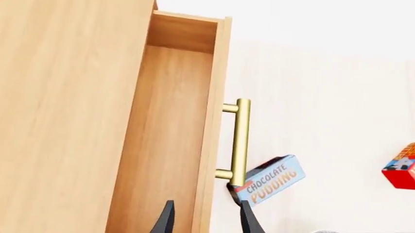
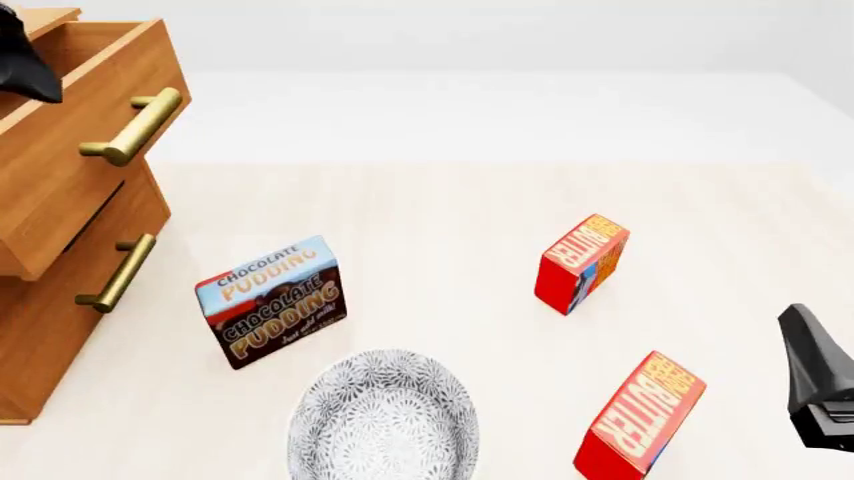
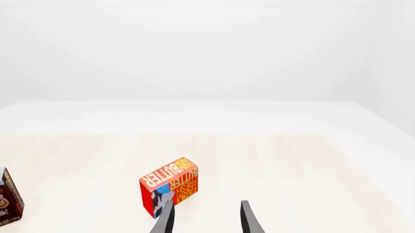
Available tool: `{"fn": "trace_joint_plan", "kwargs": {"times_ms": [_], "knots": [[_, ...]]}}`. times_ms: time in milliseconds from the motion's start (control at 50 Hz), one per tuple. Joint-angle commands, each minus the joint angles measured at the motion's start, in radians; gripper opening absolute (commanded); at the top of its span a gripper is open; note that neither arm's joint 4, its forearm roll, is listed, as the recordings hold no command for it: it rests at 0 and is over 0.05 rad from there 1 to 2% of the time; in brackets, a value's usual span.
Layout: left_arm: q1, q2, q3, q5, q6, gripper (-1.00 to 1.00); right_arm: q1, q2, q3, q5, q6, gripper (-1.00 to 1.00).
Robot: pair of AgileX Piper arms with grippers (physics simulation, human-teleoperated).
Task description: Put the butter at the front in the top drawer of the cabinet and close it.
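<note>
The butter (image 2: 641,415) at the front sits at the lower right of the front view, a red carton tilted on the pale table (image 2: 441,210), untouched. So here's the score: the top drawer (image 2: 74,130) is already pulled out at the upper left, and it looks bare inside. Carrying the carton over and closing up are both left to do.

Far left, the cabinet (image 2: 54,330) is honey-brown wood, smooth-grained, with round brass bar handles. Up there the left gripper (image 1: 204,218) hovers over the drawer's front edge, fingers apart, holding nothing. Moving right, there's the glossy Chocolate Pudding box (image 2: 274,300), brown and blue, standing on the table. Just below it, a patterned grey-white bowl (image 2: 383,420). Further right, the second butter carton (image 2: 583,262), farther back, sharp-cornered cardboard with orange lettering. And at the right edge, the right gripper (image 3: 205,218), jaws parted and empty, hangs just beside the front carton.
</note>
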Motion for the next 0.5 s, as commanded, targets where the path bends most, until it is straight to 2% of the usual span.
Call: {"fn": "trace_joint_plan", "kwargs": {"times_ms": [20, 500], "knots": [[-0.011, 0.005, 0.052, -0.031, -0.015, 1.0, 0.0, 0.0, 0.001, -0.001, 0.001, 1.0], [-0.031, 0.025, 0.099, -0.071, -0.031, 1.0, 0.0, 0.0, 0.001, -0.001, 0.001, 1.0]]}}
